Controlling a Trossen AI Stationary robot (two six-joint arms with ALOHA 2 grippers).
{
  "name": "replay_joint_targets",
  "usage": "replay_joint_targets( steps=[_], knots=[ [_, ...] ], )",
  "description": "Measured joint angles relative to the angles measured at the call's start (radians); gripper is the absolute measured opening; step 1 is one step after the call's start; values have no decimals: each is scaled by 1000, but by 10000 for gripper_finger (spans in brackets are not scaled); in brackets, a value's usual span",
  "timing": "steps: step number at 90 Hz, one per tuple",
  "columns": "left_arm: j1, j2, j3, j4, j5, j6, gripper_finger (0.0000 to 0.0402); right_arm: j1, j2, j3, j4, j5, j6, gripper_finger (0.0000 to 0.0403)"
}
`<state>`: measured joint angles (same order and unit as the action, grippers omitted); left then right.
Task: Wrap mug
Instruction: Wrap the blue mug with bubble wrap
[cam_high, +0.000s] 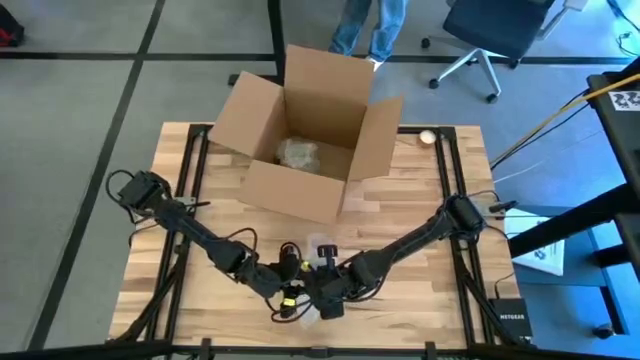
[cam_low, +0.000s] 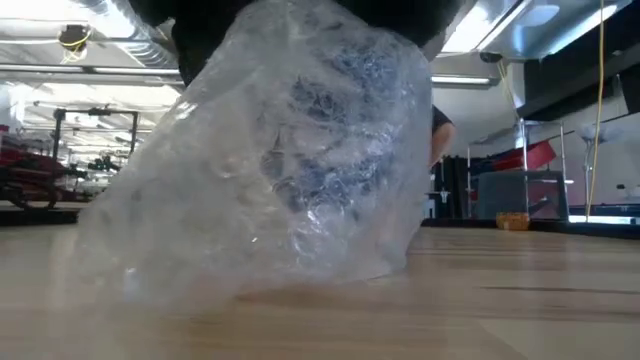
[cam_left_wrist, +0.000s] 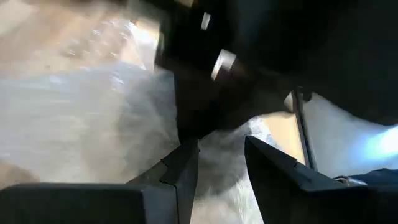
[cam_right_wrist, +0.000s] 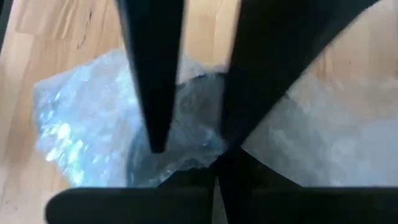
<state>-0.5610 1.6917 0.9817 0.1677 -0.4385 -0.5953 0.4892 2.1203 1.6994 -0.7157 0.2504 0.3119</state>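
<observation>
The mug shows as a dark blue shape inside a crumpled bundle of clear bubble wrap near the table's front edge. The bundle's underside rests on the wood. My left gripper and my right gripper meet over the bundle from either side. Only the right one is shut on wrap. In the right wrist view the mug's dark rim shows through the wrap. My left gripper is open at the bubble wrap, its two fingers apart, coming in low from the table's left; how many layers, if any, are between them cannot be told. My right gripper has wrap between its fingers, pointing down from above beside the mug's rim. The wrap rises in a peak toward the grippers.
An open cardboard box stands at the table's far middle with a wrapped bundle inside. A small round thing lies at the far right. A person's legs and an office chair are beyond the far edge.
</observation>
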Motion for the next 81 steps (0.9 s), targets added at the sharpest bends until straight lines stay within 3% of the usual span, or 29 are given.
replay_joint_targets(
  steps=[16,35,57,81],
  knots=[
    [-3,-110,1,-168,-41,3,115,0,1,0,-2,-8,-14,1],
    [20,-130,-3,-372,-260,21,115,1,1,-1,14,-7,-32,1],
    [101,-41,-42,-236,-262,41,115,1,1,-1,15,-7,-38,1],
    [48,-37,-40,21,-89,213,115,1,1,-1,12,-6,-56,1]
  ],
)
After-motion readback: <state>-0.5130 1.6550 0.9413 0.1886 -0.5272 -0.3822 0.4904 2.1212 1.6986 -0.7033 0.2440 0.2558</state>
